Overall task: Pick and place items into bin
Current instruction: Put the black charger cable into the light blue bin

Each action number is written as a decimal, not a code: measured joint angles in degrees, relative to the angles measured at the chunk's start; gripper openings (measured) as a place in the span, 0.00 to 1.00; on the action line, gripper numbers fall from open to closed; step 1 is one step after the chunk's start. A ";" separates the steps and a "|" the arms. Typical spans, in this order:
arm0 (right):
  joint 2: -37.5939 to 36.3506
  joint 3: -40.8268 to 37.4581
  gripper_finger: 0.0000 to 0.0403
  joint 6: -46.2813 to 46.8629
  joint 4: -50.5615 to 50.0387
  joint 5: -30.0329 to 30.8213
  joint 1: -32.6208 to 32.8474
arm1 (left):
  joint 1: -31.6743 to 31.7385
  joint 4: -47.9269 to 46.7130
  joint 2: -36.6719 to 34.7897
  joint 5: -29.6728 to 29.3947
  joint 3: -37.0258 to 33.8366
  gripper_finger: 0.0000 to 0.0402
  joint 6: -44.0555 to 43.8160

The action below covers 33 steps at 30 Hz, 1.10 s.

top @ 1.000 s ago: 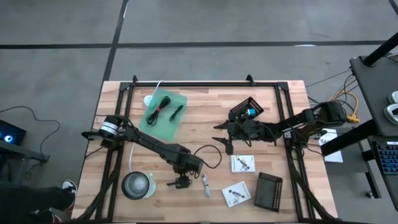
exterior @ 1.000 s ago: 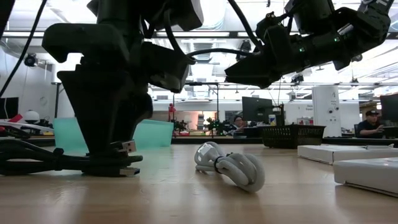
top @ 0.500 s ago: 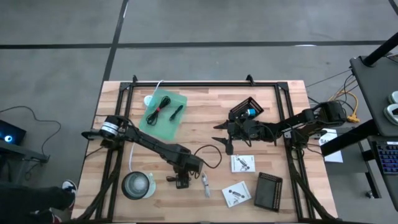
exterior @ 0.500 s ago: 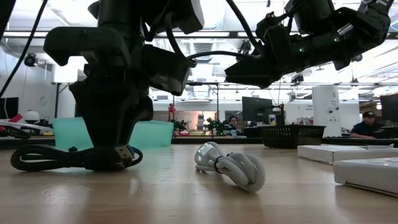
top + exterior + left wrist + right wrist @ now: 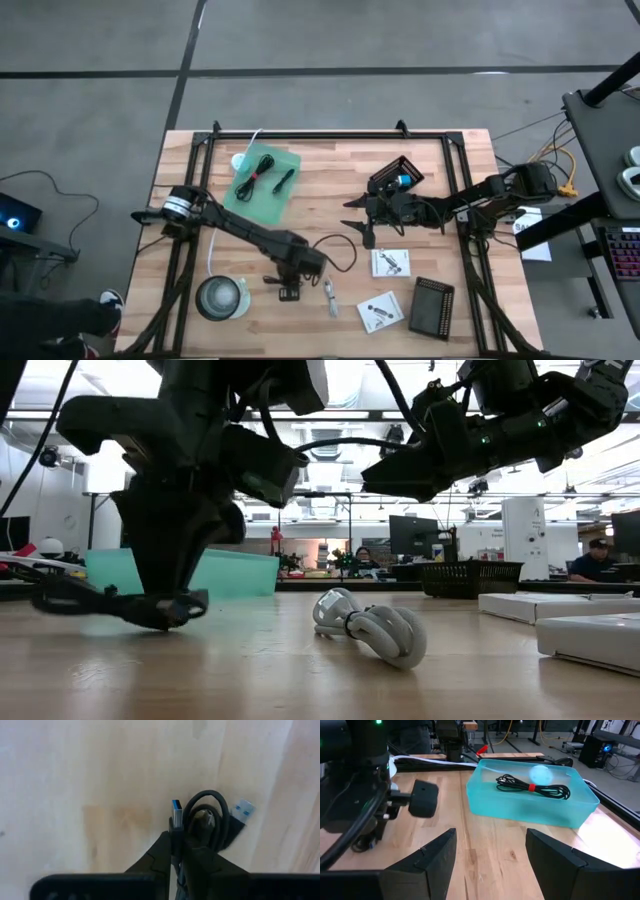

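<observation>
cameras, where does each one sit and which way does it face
High: above, straight down on table, both arms.
Low: table height, level across; left gripper lifting cable, right arm overhead.
Left wrist: down past its fingers, shut on cable.
Right wrist: past open right gripper toward bin and left arm.
Shared: the cable in high, low, left wrist.
</observation>
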 joint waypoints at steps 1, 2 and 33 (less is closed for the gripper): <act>0.00 0.00 0.56 -0.01 0.00 0.00 0.01 | 0.11 -1.31 -0.02 -0.09 0.55 0.04 0.46; 0.00 0.00 0.56 0.00 0.00 0.00 0.00 | 0.29 -2.46 -0.02 -0.57 1.11 0.04 0.64; 0.00 0.00 0.56 -0.14 0.02 0.00 0.02 | 21.84 -40.33 -6.69 -26.73 18.86 0.04 14.76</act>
